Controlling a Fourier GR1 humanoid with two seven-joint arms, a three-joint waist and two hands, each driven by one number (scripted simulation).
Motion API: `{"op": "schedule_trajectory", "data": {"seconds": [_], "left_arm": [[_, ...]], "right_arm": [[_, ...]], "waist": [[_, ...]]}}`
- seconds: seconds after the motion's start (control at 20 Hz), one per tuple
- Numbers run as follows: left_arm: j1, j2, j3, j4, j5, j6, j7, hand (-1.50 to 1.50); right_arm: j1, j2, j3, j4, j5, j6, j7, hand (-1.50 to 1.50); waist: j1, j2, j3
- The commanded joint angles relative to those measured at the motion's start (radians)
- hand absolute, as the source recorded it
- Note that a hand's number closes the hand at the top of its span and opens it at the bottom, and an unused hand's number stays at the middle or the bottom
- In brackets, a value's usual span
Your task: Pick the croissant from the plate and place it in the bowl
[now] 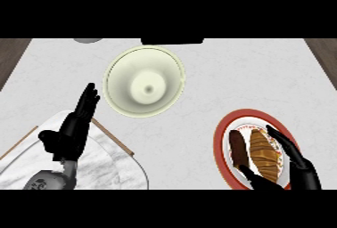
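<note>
Here one bowl (124, 67), one plate (222, 133) bearing one croissant (265, 151); right robot hand (302, 171) spread wide around it, left robot hand (69, 133) open.

Left hand (71, 129) & right hand (297, 167) — black, slim fingers; grey forearm (47, 181) (dark markings) at left.
</note>
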Motion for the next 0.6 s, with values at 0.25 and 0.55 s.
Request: {"op": "schedule_trajectory", "data": {"seconds": [0.25, 0.55], "left_arm": [[-0.044, 0.001, 0.024, -0.034, 0.001, -0.028, 0.081, 0.0], [-0.037, -0.061, -0.023, -0.018, -0.06, -0.008, 0.05, 0.0]], "right_arm": [[0.222, -0.089, -0.01, -0.41, 0.229, -0.124, 0.245, -1.5], [0.104, -0.17, -0.078, -0.461, 0.261, 0.025, 0.603, -1.5]], "waist": [[0.024, 0.0, -0.001], [0.041, 0.003, 0.0]]}}
